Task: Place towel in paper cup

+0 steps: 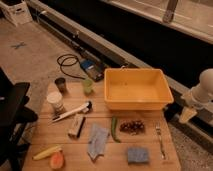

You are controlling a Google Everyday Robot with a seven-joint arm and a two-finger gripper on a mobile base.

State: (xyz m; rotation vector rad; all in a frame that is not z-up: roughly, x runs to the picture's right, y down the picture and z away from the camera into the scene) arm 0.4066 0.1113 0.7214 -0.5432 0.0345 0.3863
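**Opening step: towel loose on the surface, reach not yet made**

At the left of the wooden surface (42,132), upright with its mouth open to the top: white paper cup (55,102). Just behind it, a dark cup (61,84); a little further right, a small green cup (88,86). Beside the paper cup's base, lying flat: a white-handled utensil (72,111).

Near the front edge at centre, well apart from the paper cup: towel (97,141), touching nothing that can be made out, with a green pod (115,129) just to its right. Behind these, a yellow plastic bin (137,89).

Off the right edge of the surface, raised and far from the towel: tool (187,115), at the end of the pale arm (202,87). Wide or narrow cannot be told; apparently carrying nothing.

Judged as the very start: approach and pick-up both ahead. Called for next: a long swing leftward over the fork (160,140), a descent onto the towel, a pinch at a raised fold, then a carry up and left to the cup's mouth.

As for the towel: blue-grey, crumpled, longer front to back than across, limp. Likely to droop and trail once lifted, so worth bunching before stuffing into so narrow an opening; light cup likely to tip if nudged.
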